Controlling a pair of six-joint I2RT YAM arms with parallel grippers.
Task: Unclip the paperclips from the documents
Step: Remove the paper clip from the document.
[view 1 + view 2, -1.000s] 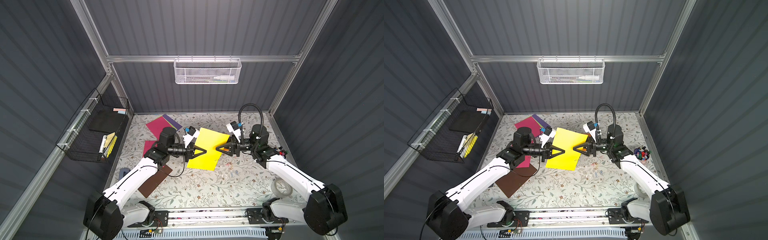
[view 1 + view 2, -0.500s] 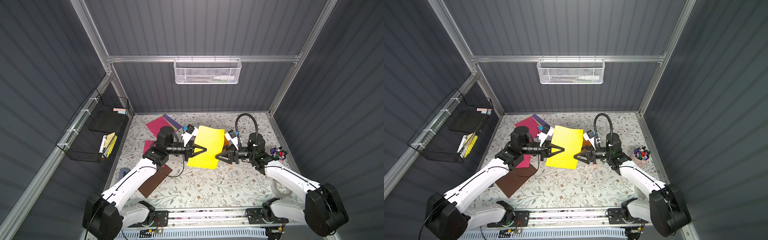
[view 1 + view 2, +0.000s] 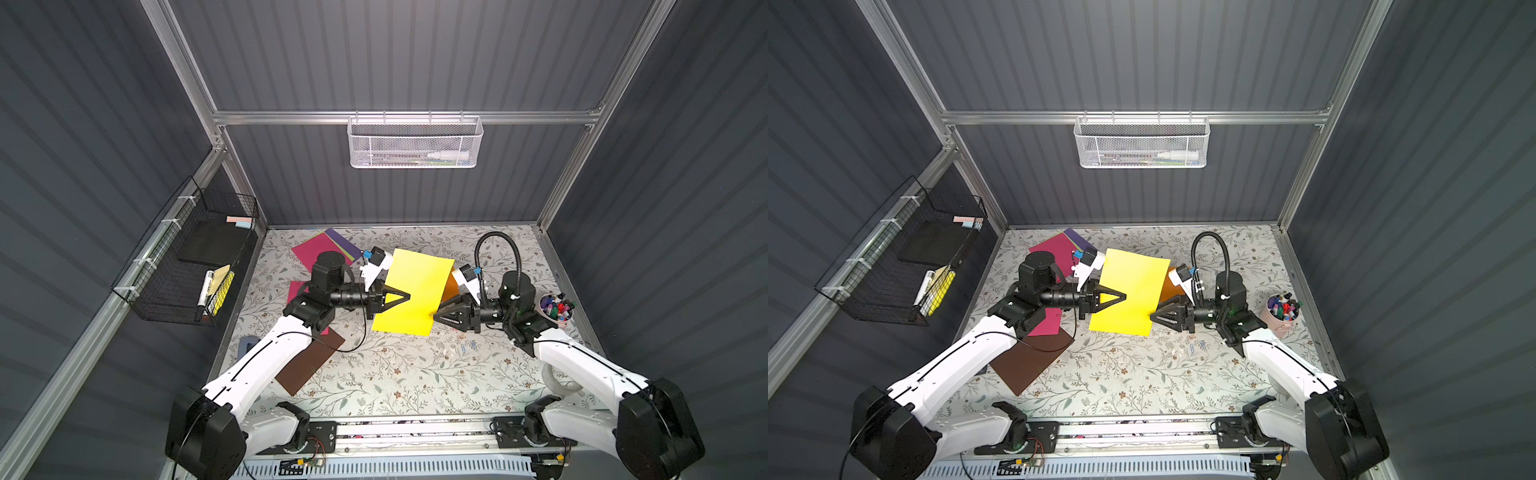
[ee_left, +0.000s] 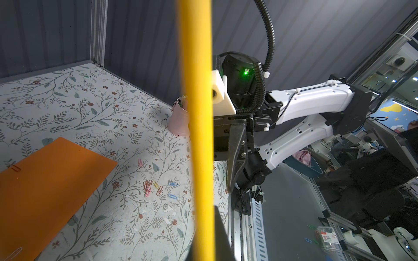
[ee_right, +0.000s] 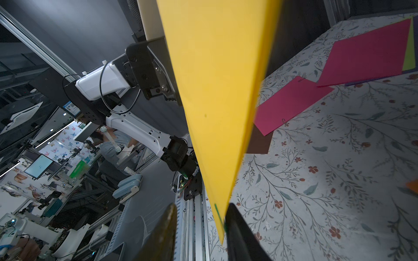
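Yellow sheet (image 3: 415, 291) hangs above the tabletop (image 3: 395, 374) at mid-frame, the left claw (image 3: 406, 296) clamped on its left side. The right claw (image 3: 434, 316) has its jaws apart around the sheet's lower right corner, where a green paperclip (image 5: 219, 214) sits. Below, loose paperclips (image 4: 156, 187) lie near the orange sheet (image 4: 45, 180).

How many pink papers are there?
2. The far pink sheet lies over the purple sheet; the near pink sheet sits partly under the left arm, overlapping the brown sheet. Others may be hidden.
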